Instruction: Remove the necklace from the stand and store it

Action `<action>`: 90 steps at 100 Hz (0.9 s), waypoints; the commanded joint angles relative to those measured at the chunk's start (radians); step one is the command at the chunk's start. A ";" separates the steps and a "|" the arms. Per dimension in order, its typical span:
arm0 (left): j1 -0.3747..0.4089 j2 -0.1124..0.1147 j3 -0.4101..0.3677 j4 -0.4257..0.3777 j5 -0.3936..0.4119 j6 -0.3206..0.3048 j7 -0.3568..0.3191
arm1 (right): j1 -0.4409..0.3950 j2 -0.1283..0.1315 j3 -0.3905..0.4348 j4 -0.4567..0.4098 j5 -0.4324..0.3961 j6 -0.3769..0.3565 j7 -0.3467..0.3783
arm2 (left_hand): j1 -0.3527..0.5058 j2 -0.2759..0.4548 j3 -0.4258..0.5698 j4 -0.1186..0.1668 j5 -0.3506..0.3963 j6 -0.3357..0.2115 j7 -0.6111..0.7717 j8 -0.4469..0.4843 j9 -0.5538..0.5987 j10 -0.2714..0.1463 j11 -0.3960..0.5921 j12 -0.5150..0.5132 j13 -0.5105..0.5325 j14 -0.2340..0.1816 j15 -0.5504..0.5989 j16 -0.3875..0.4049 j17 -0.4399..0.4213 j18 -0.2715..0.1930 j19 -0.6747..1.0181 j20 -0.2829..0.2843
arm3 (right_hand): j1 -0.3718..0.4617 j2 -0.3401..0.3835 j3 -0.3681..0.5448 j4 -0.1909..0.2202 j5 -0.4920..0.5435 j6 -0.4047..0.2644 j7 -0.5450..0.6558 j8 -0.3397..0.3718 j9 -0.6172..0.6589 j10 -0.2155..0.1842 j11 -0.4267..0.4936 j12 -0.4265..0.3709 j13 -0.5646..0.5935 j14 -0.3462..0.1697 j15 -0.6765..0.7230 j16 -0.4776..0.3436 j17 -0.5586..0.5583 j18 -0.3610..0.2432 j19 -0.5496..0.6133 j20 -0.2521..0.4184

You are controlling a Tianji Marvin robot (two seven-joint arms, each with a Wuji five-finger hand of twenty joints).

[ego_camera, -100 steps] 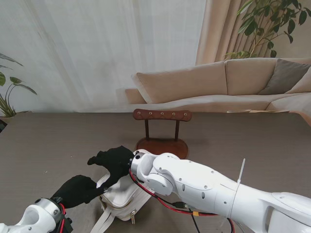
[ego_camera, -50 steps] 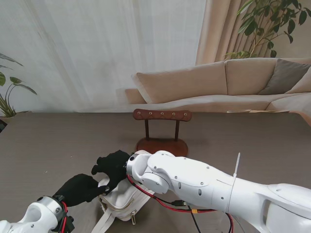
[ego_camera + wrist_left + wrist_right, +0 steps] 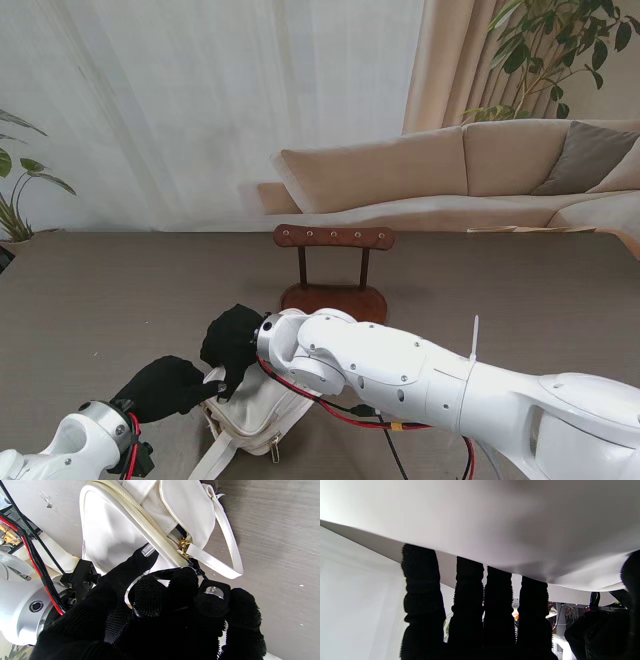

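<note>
While my left hand (image 3: 165, 388) sits at the near edge of the table (image 3: 90, 290), its fingers (image 3: 147, 597) curl in at the end of the white handbag (image 3: 262, 408), touching the cream zipper (image 3: 150, 528) beside the gold clasp (image 3: 183, 545); whether they actually pinch the bag I cannot tell. A white strap (image 3: 228, 547) loops from that clasp out onto the bare tabletop. My right hand (image 3: 234, 340) is closing on the far end of the same bag, just across from my left, palm turned down. In its wrist view four black fingers (image 3: 467, 600) stand straight and a little apart against a pale surface that fills the top of the picture, with the room behind seen between them, but it is closing. Farther from me, toward the middle of the table, the dark wooden necklace stand (image 3: 334, 268) stands upright on its oval base, close to the bag. I cannot make out the necklace anywhere, on the stand or at the bag.
</note>
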 commanded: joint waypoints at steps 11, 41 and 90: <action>-0.009 0.001 0.005 0.005 -0.002 -0.007 -0.025 | -0.009 0.002 -0.004 0.069 0.012 -0.032 0.014 | -0.004 -0.001 -0.011 0.013 0.027 0.022 0.027 -0.002 0.028 -0.001 0.012 0.006 0.007 0.038 -0.010 0.007 -0.016 -0.048 0.051 0.010 | 0.294 0.102 -0.009 0.132 0.163 0.066 0.192 0.207 0.116 -0.003 0.106 0.141 0.112 0.007 0.188 0.094 -0.395 -0.101 0.161 -0.013; -0.035 0.005 0.021 0.018 -0.003 -0.018 -0.034 | 0.013 -0.024 -0.002 0.153 0.051 -0.079 -0.003 | -0.005 -0.003 -0.008 0.013 0.028 0.022 0.029 -0.001 0.030 -0.002 0.015 0.007 0.009 0.036 -0.001 0.011 -0.012 -0.046 0.054 0.011 | 0.212 0.258 0.070 0.450 0.272 0.137 0.270 0.707 0.179 0.032 0.277 0.367 0.282 0.053 0.575 0.248 -0.141 -0.155 0.381 0.160; -0.094 -0.002 0.027 0.063 0.005 -0.062 0.018 | 0.046 0.006 0.047 0.159 0.096 0.088 0.062 | -0.010 -0.006 0.000 0.012 0.030 0.019 0.030 -0.002 0.032 -0.005 0.017 0.007 0.010 0.032 0.008 0.012 -0.007 -0.046 0.057 0.011 | 0.166 0.181 0.173 0.643 0.381 0.133 0.275 0.769 0.282 0.046 0.249 0.432 0.284 0.033 0.807 0.382 0.018 -0.143 0.447 0.238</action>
